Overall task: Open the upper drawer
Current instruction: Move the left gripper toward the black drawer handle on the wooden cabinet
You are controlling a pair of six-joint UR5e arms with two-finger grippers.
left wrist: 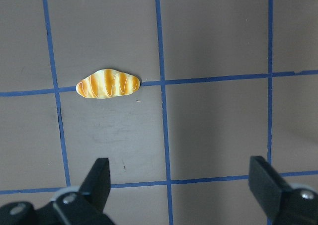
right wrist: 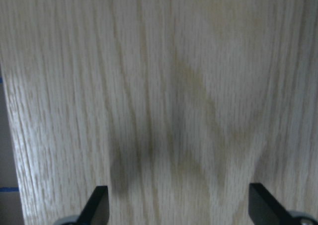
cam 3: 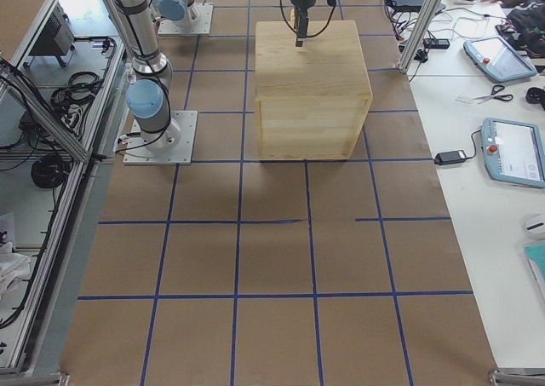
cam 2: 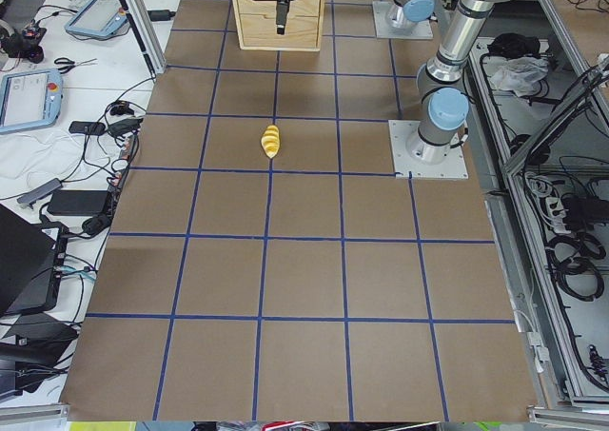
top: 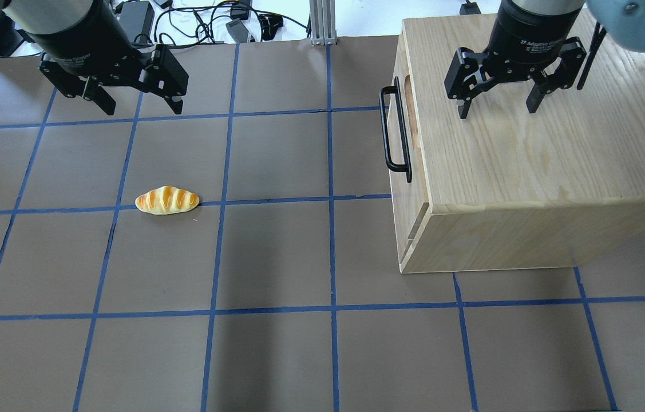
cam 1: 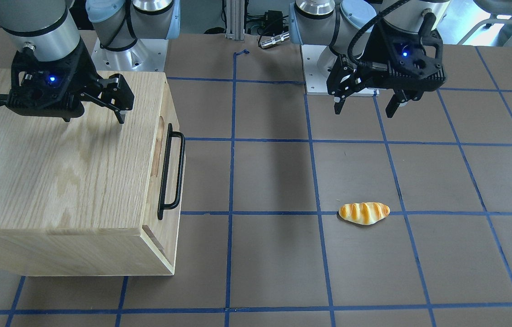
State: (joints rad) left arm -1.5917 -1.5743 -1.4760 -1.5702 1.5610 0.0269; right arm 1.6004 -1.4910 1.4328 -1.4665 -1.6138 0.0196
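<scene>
The upper drawer (top: 416,171) sits closed in the wooden cabinet (top: 528,160). The right end effector (top: 498,111), fingers apart, hovers over the cabinet top. It should probably descend in front, straddle the black bar handle (top: 393,134) mid-length, and pull straight. The left end effector (top: 142,107) is also spread.

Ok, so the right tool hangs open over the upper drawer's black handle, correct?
Not quite. The right tool hangs open over the cabinet's wood top, set back from the upper drawer's black handle, not over it. The overhead exterior view shows this.
</scene>
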